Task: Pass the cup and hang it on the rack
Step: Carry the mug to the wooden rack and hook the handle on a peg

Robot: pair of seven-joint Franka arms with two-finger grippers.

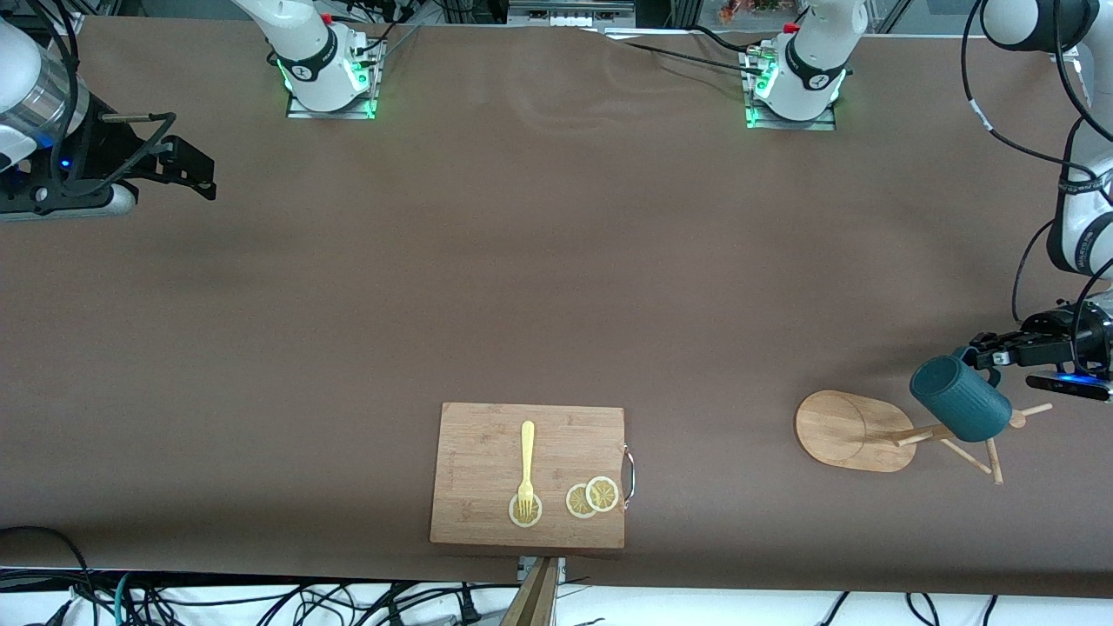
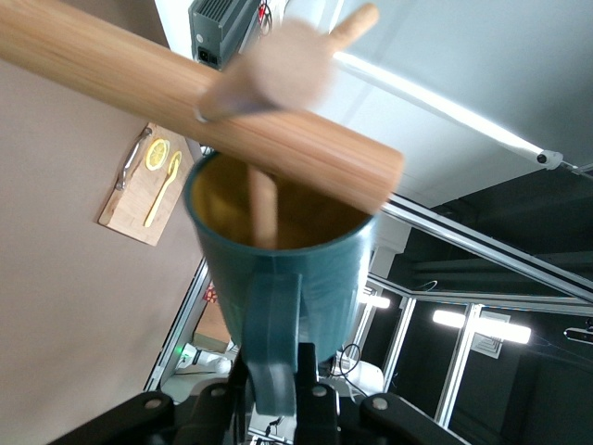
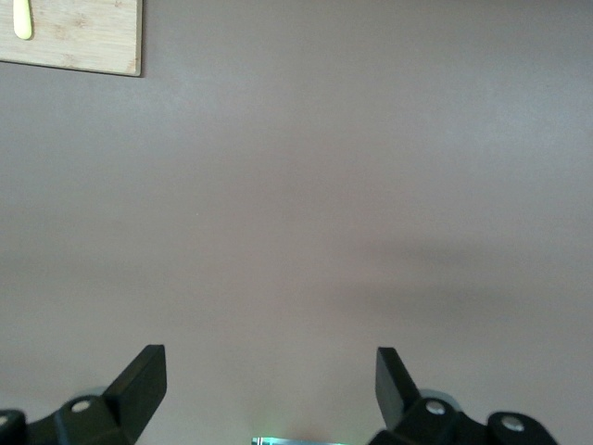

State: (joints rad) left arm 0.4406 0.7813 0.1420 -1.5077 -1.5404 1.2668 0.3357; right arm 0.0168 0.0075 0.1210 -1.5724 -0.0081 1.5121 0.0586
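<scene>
Cup (image 1: pixel 959 398) in left end effector (image 1: pixel 987 356) — against rack (image 1: pixel 856 430) pegs

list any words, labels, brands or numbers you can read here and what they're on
No text can be read.
Left arm's white link: a dark printed band, too small to read.
Arm bases: round black marks, symbols rather than words.
Small dark teal cup, light bamboo rack, rectangular wooden cutting board: no print.

Right wrist view: right hand (image 3: pixel 271 382) fingers spread wide, nothing between them, over bare brown bench (image 3: pixel 324 213). Corner of wooden cutting board (image 3: pixel 88 42) visible, with yellow fork handle tip (image 3: pixel 23 20).
</scene>
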